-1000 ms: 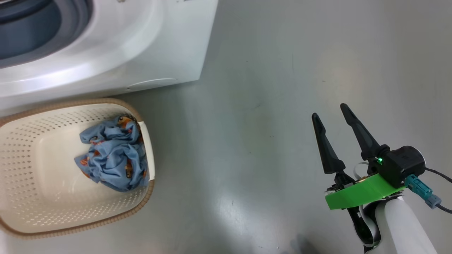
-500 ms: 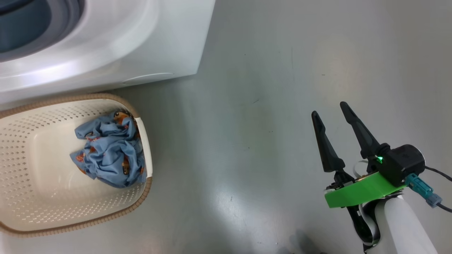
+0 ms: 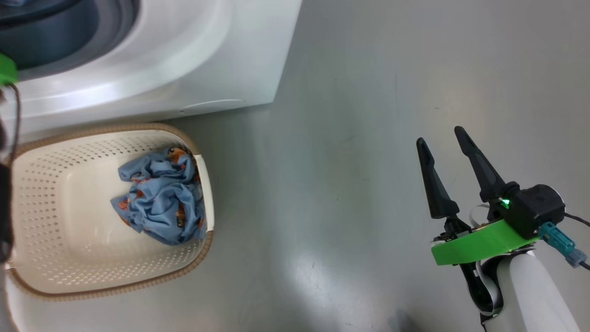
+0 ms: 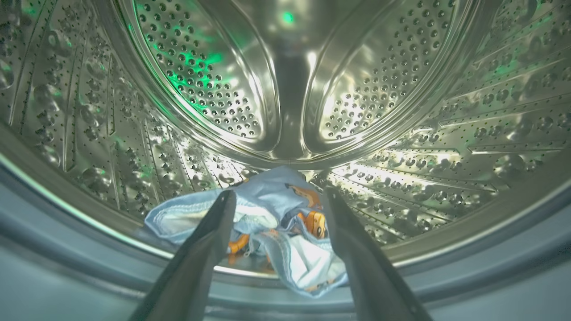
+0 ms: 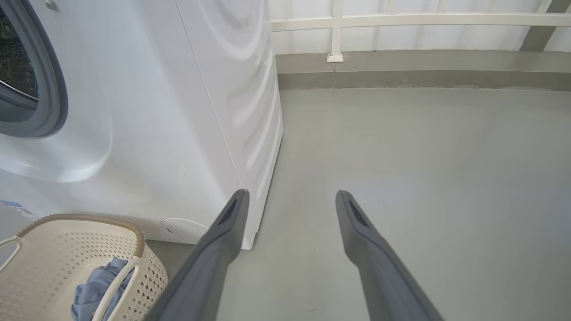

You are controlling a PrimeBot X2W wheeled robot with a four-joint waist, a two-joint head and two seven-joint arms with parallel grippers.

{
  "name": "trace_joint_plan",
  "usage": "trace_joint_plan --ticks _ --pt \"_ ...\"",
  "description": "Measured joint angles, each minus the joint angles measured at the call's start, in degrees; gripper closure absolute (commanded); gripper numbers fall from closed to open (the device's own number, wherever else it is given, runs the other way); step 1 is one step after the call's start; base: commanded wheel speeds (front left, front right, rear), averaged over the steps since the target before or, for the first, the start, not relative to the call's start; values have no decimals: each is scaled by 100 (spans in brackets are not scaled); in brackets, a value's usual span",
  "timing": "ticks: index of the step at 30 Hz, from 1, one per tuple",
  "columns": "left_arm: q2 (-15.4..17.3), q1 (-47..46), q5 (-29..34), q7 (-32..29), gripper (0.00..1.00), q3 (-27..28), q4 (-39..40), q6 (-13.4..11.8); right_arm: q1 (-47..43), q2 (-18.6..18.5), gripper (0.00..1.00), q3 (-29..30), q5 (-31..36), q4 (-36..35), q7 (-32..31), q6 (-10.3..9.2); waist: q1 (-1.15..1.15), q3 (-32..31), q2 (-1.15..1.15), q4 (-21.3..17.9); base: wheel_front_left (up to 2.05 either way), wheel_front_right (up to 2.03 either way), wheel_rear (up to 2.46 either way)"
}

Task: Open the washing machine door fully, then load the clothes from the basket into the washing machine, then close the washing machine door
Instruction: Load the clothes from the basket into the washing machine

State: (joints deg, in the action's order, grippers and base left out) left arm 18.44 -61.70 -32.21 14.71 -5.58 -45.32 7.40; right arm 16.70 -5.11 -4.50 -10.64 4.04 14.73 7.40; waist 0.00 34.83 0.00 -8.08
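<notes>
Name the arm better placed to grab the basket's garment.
Probably left: the left gripper, jaws open in the drum, is near the basket and garment; the right gripper hangs over floor farther off.

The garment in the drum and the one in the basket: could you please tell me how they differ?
The drum garment lies loosely spread on the steel drum floor; the basket garment is bunched against one end of the basket. The drum garment shows cream-white parts; the basket garment shows none. Both are light blue with orange-brown figures.
</notes>
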Motion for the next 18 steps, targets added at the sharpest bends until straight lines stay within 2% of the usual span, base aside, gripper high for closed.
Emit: trace_joint_plan --ticks 9,18 --pt "-323 1211 131 -1 0 318 650 0 -52 -87 0 131 7 56 0 0 0 -290 0 192 0 0 0" --pt "-539 2259 324 -1 0 386 1134 0 -335 -256 0 189 7 141 0 0 0 -681 0 385 0 0 0"
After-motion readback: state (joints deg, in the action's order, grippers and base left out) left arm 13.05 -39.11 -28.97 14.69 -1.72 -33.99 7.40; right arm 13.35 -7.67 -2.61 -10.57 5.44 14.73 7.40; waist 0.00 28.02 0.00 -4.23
